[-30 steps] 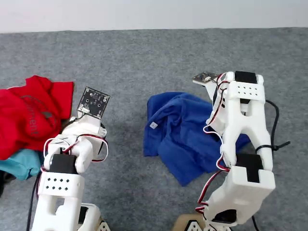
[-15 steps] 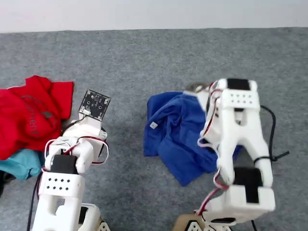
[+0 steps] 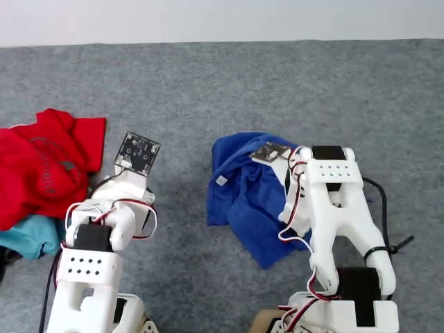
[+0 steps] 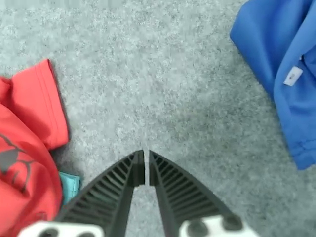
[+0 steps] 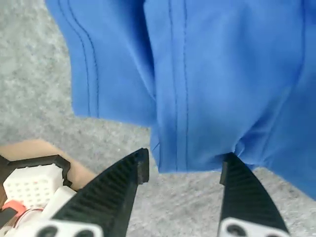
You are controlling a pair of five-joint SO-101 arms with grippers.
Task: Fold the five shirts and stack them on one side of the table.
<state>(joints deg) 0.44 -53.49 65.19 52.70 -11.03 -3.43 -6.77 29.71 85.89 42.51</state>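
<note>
Hovering over the blue shirt (image 3: 243, 187), the right gripper (image 5: 186, 160) gapes wide, empty; beside the red shirt, the left gripper (image 4: 146, 160) sits closed, empty.

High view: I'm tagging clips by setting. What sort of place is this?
Likely a robotics test bench: white left arm and right arm at a grey carpeted table, with a crumpled blue shirt and red shirt on it.

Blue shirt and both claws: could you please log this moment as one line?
blue shirt: crumpled, unfolded | right claw: open at shirt's edge | left claw: shut, empty
</note>
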